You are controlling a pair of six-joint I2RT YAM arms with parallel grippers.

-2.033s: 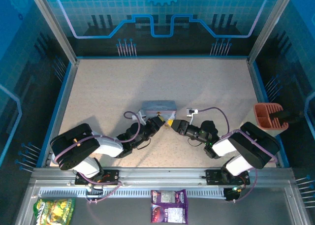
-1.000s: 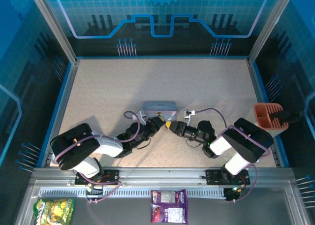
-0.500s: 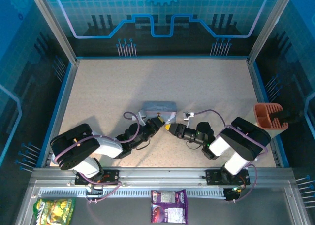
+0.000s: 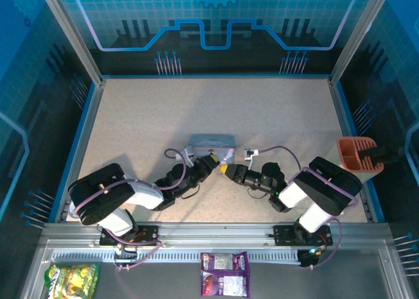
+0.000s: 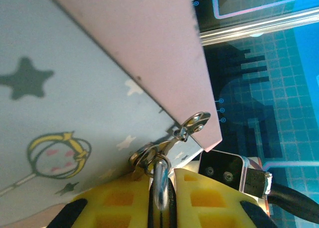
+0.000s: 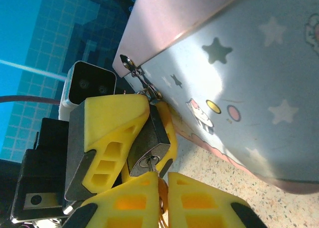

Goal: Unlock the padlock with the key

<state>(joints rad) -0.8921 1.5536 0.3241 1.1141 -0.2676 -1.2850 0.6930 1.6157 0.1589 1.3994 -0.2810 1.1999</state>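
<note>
A lilac cartoon-printed tin (image 4: 211,142) (image 5: 75,88) (image 6: 239,78) lies mid-table. The padlock (image 6: 149,135), a dark blocky body, hangs by its metal shackle (image 5: 160,185) from the tin's hasp ring. My left gripper (image 4: 211,161) (image 5: 162,174) is shut on the padlock, its yellow fingers (image 6: 112,133) on either side of the body. The key (image 6: 151,165) has its blade in the keyhole at the padlock's lower face. My right gripper (image 4: 227,171) (image 6: 163,180) is shut on the key's coppery head, directly below the lock.
An orange-red slotted holder (image 4: 357,155) stands at the table's right edge. Snack packets (image 4: 224,274) (image 4: 72,279) lie on the front rail below the arm bases. Blue walls (image 4: 216,24) enclose the table on three sides.
The right gripper's jaws have closed on the key's head. Over the last second the right arm has shifted slightly; the left arm and the tin have stayed put.
</note>
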